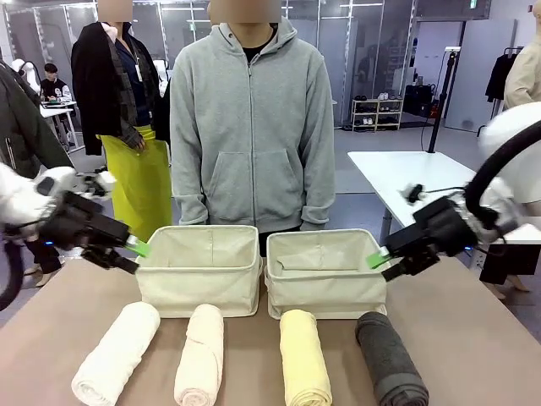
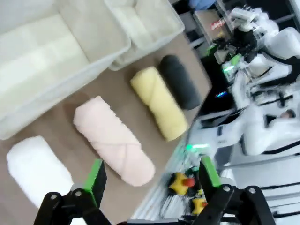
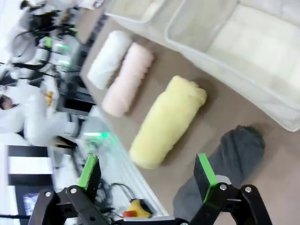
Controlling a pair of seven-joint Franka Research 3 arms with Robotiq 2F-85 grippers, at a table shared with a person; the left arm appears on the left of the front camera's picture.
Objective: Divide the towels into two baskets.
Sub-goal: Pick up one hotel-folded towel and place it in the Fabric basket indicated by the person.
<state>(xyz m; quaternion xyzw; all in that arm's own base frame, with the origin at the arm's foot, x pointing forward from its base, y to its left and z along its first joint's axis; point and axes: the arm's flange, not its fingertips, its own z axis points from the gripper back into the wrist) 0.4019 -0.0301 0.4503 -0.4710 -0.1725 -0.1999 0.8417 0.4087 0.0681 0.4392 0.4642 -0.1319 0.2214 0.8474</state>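
Four rolled towels lie in a row on the brown table: white, cream, pale yellow, dark grey. Behind them stand two cream canvas baskets, the left one and the right one, both with nothing inside. My left gripper hovers open at the left basket's outer side, above the table. My right gripper hovers open at the right basket's outer side. The left wrist view looks down on the white, cream, yellow and grey rolls.
A person in a grey hoodie stands at the far edge behind the baskets, arms down. Other people and a white table are farther back. Bare tabletop lies to either side of the row of towels.
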